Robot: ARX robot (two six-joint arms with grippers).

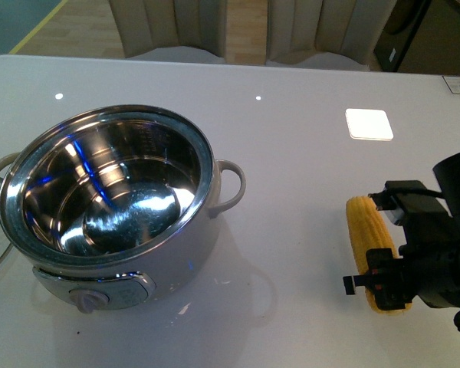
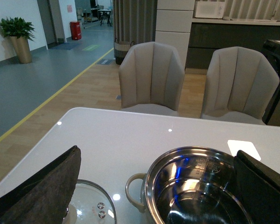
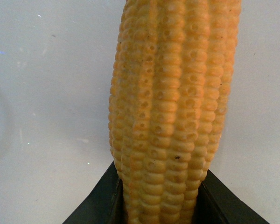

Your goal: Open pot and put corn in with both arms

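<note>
One pot (image 1: 107,207) stands on the white table (image 1: 291,138), in the lower left of the front view. It is open, its steel inside bare and shiny, with two loop handles (image 1: 231,184) and one dial knob (image 1: 88,299) on its near face. Its one glass lid (image 2: 91,207) lies flat on the table just beside it.

One corn (image 1: 372,245) lies in the lower right, well apart from the pot. The right gripper (image 1: 379,285) is closed on its near end, one black finger pressed to each side. I cannot quite tell whether the cob rests on the table.

The left gripper (image 2: 151,191) is held back from the pot and lid, its two fingers (image 2: 42,186) spread wide and holding nothing.

Two padded chairs (image 2: 151,77) stand behind the table, and one potted plant (image 2: 16,35) is in the upper left.
</note>
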